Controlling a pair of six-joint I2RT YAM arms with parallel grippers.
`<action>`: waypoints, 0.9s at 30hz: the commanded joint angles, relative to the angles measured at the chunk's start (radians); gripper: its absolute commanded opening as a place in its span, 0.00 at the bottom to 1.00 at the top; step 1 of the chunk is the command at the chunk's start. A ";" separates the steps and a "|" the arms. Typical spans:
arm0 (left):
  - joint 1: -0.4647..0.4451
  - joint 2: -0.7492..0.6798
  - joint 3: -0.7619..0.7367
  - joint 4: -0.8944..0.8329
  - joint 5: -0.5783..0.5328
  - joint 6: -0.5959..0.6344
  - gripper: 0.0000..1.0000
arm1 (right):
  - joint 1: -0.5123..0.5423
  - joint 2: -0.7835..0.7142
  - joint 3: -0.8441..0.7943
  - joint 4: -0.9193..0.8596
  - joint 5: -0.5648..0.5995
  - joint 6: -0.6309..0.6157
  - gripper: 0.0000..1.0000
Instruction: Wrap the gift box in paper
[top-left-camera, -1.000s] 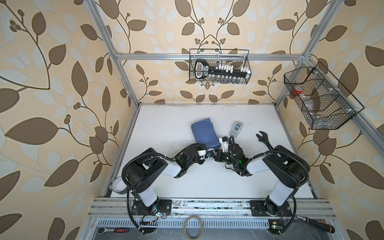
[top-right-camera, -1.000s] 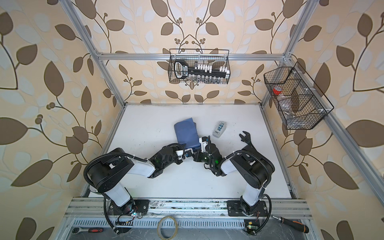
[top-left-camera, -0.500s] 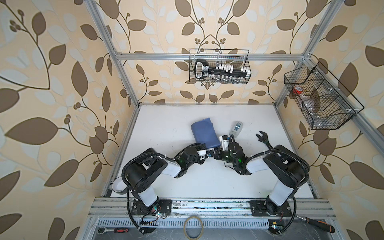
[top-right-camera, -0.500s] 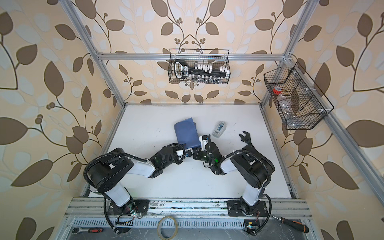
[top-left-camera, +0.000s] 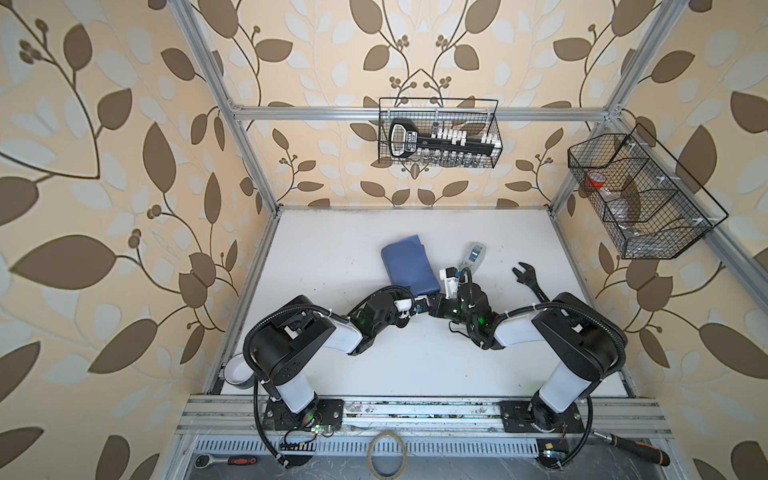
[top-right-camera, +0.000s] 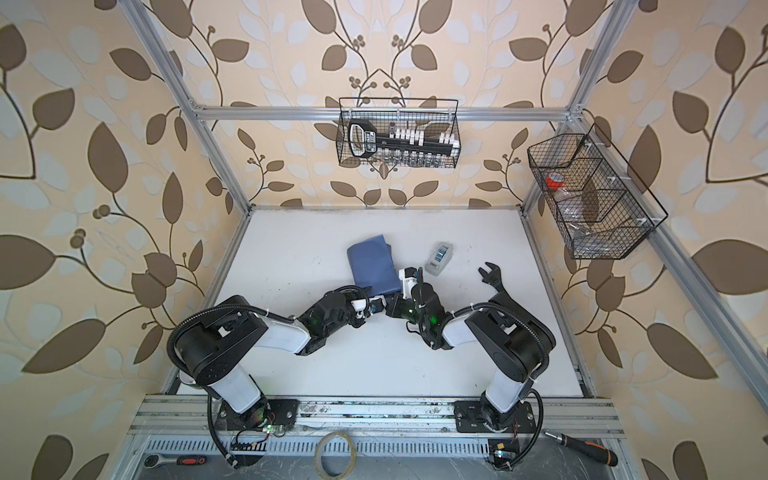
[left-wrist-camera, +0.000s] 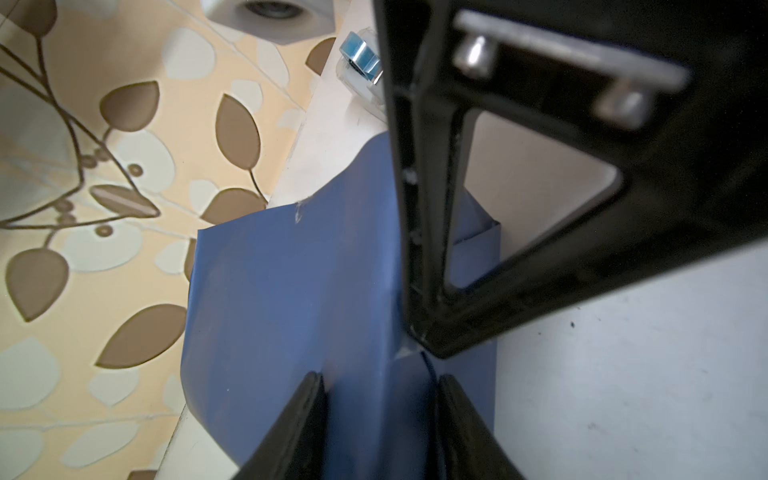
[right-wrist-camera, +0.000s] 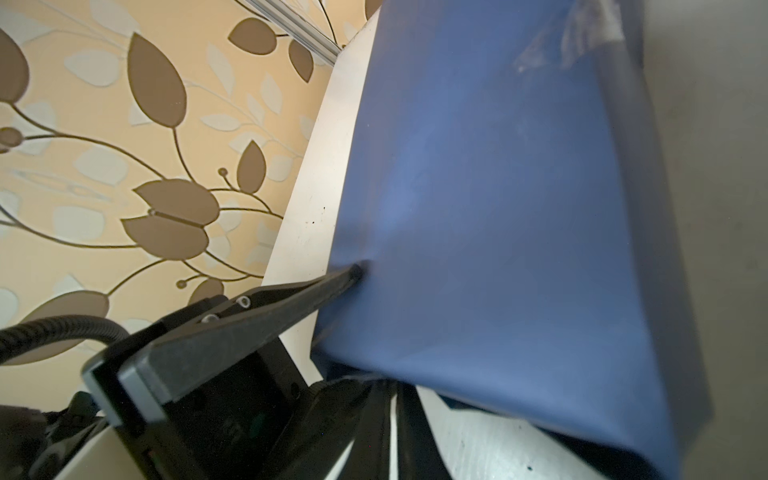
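Two grippers meet at the near end of the paper (top-left-camera: 409, 266). The left gripper (left-wrist-camera: 378, 380) stands half spread, a fold of the blue sheet clamped between its fingers (right-wrist-camera: 291, 302), one tip denting it. The right gripper (left-wrist-camera: 419, 340) is pressed together, its tip touching the paper's near edge. The paper lies mid-way up the table (top-left-camera: 332, 232), folded into a parcel; the gift box cannot be made out under it. Beyond, a tape dispenser (top-left-camera: 473, 254) lies apart.

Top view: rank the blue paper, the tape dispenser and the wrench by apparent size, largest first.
1. the blue paper
2. wrench and tape dispenser: too alike to rank; the wrench is longer but thinner, its handle partly hidden by the right arm.
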 joint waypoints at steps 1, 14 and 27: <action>0.015 0.022 -0.010 -0.141 -0.012 0.008 0.44 | -0.004 -0.021 0.031 0.014 0.010 0.012 0.09; 0.016 0.019 -0.011 -0.143 -0.013 0.008 0.44 | -0.010 -0.019 0.026 0.069 0.003 0.049 0.08; 0.017 0.019 -0.010 -0.144 -0.009 0.008 0.44 | -0.022 0.003 0.010 0.131 -0.005 0.102 0.08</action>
